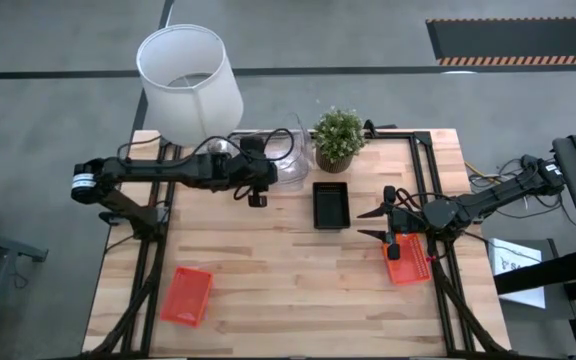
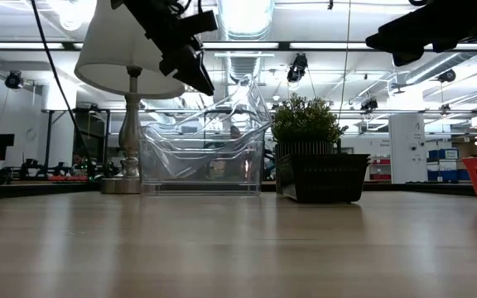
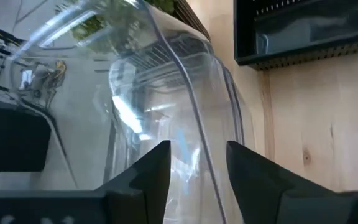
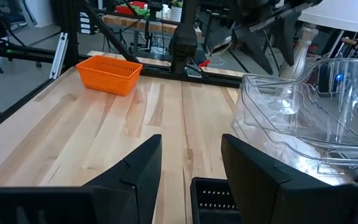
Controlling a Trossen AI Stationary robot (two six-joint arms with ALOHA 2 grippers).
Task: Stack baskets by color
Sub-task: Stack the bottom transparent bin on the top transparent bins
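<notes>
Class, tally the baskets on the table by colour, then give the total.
Red-orange baskets: 2
Black baskets: 1
Clear baskets: a stack; number within it unclear
Total: 3 separate baskets plus the clear stack

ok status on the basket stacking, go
Left tool open above clear baskets. Right tool open, empty, over red basket. Black basket mid-table; second red basket near corner.
</notes>
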